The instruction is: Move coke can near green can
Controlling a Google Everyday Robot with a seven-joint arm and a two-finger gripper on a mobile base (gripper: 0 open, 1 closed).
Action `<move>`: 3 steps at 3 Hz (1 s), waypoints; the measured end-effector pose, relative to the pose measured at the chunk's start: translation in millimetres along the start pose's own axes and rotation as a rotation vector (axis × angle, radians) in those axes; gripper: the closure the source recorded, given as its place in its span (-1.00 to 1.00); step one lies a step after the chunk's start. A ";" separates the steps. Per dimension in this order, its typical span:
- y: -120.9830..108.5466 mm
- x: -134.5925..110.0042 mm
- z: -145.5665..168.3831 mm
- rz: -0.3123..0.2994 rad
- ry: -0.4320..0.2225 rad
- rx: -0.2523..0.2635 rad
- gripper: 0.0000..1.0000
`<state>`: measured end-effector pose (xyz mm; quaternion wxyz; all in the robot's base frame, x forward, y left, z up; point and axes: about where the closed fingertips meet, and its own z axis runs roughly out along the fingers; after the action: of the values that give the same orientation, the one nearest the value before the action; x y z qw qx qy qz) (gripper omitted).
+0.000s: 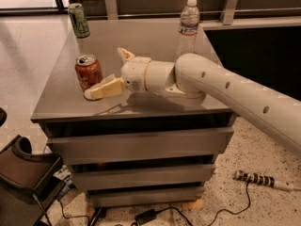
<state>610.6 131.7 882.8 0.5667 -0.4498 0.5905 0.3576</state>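
Observation:
The red-orange coke can point(88, 72) stands upright near the front left of the grey table point(150, 39). The dark green can point(78, 20) stands upright at the table's far left corner, well behind the coke can. My gripper point(104, 72) is low over the table just right of the coke can, open, with its fingers spread. The near finger point(106, 88) reaches along the front of the can's base; the far finger point(125, 55) sits behind and to the right of it. The can is not held.
A clear plastic water bottle point(188, 25) stands at the back right of the table, behind my arm. A black chair point(26, 173) is on the floor at front left. A striped handle point(256, 179) and cables lie on the floor at right.

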 end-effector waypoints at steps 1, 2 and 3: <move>-4.3 4.6 16.5 0.012 -0.023 -0.016 -1.00; -2.6 3.9 18.1 0.012 -0.024 -0.019 -0.65; -0.9 3.0 19.9 0.011 -0.024 -0.023 -0.19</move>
<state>618.6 149.5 877.9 0.5667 -0.4487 0.5818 0.3730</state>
